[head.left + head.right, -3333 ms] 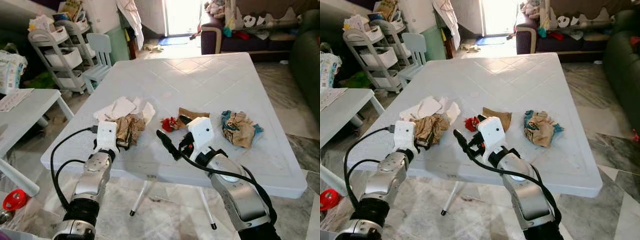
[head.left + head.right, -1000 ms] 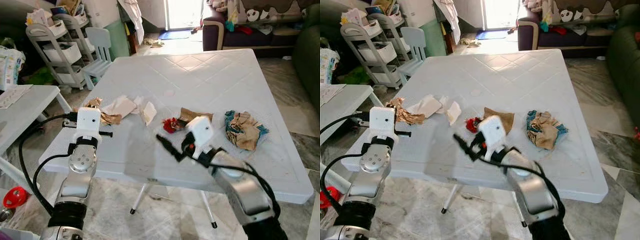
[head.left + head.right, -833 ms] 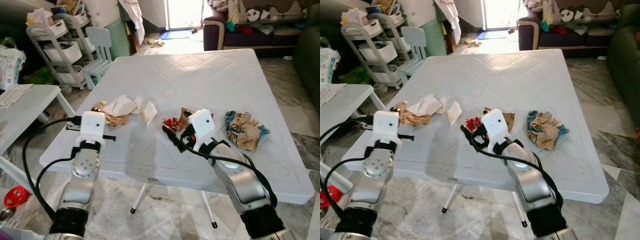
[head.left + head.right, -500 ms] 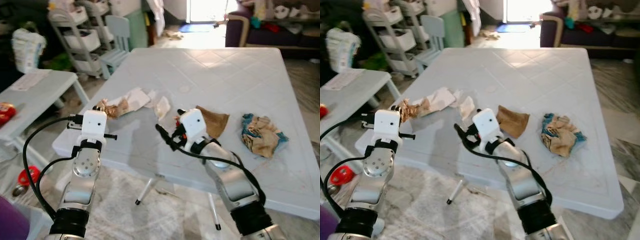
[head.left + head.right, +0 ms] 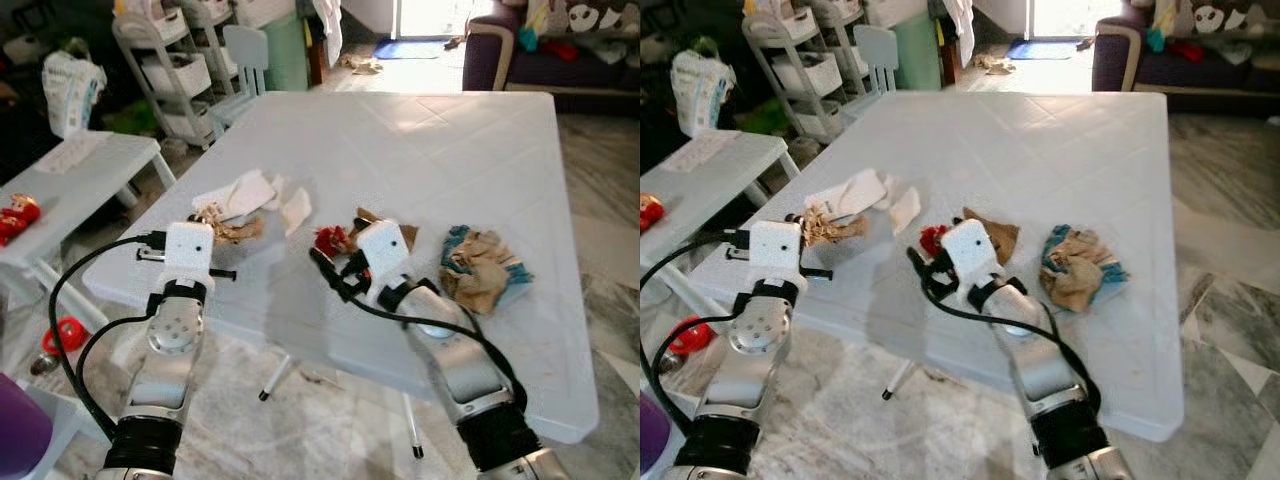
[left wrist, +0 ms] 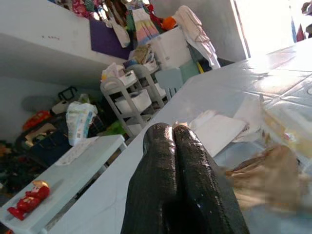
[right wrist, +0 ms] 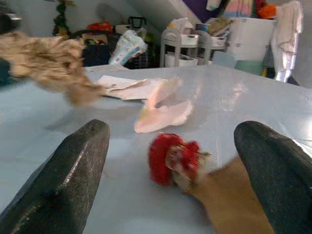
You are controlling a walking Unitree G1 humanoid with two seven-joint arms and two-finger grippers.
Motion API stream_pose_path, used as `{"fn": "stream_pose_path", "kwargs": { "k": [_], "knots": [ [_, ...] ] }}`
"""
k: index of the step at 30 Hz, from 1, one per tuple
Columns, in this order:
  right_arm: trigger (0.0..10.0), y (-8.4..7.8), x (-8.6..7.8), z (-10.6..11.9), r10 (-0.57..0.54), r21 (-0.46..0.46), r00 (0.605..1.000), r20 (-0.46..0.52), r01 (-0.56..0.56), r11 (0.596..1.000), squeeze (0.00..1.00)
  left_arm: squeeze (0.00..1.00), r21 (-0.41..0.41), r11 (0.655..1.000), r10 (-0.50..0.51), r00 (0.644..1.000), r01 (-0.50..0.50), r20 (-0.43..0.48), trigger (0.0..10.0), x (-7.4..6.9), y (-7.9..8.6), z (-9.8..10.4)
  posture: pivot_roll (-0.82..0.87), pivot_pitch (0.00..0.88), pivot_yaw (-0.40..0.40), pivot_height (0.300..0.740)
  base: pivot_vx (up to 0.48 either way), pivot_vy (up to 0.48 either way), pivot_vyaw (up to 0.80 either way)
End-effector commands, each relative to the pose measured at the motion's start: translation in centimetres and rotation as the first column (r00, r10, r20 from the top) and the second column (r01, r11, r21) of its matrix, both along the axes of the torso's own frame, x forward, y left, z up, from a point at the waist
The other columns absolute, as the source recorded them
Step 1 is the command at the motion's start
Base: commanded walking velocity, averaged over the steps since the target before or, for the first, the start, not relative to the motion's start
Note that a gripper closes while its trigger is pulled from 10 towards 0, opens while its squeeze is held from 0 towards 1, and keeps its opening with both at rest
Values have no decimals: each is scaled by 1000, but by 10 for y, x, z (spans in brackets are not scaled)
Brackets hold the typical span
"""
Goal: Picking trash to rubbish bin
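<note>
The left gripper (image 5: 205, 222) holds its fingers (image 6: 180, 180) pressed together, pinching a crumpled brown paper scrap (image 5: 225, 227) above the white counter (image 5: 420, 150). The right gripper (image 7: 175, 161), fingers spread wide, hovers near the red wrapper (image 7: 171, 158) lying on the counter.

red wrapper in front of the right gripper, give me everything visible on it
The red wrapper is a small crumpled scrap, bright red with pale, tan-looking bits mixed in, foil or plastic by the look. It lies on the white table, untouched, straight ahead of the open right gripper and framed between its two black fingers. To the right of it, touching or overlapping, sits a flat brown paper piece. White tissue scraps lie apart from it, further along the table.
</note>
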State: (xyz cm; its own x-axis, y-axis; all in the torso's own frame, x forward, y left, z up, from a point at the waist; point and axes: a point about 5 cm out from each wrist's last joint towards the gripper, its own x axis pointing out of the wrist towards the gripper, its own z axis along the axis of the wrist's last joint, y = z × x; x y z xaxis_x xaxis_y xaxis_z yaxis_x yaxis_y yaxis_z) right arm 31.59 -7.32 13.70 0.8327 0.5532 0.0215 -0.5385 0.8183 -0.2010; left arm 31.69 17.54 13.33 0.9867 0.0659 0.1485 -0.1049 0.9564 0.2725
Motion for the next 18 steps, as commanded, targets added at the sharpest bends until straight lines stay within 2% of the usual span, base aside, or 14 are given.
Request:
{"fn": "stream_pose_path", "kwargs": {
  "k": [1,14,18],
  "knots": [
    [10000,8,-1,4,26,8,1000,16,-26,1000,0,0,5,1000,28,1000,-28,1,0,-2,10,2,-107,0,115,740,0,0,0],
    [10000,8,-2,3,23,5,1000,20,-23,1000,0,0,-47,998,43,999,-43,-21,0,0,14,0,-109,0,112,740,0,0,0],
    [10000,8,-3,2,23,4,1000,19,-23,1000,0,0,-68,996,48,998,-50,-31,0,1,16,-1,-109,0,112,740,0,423,0]
  ]
}}
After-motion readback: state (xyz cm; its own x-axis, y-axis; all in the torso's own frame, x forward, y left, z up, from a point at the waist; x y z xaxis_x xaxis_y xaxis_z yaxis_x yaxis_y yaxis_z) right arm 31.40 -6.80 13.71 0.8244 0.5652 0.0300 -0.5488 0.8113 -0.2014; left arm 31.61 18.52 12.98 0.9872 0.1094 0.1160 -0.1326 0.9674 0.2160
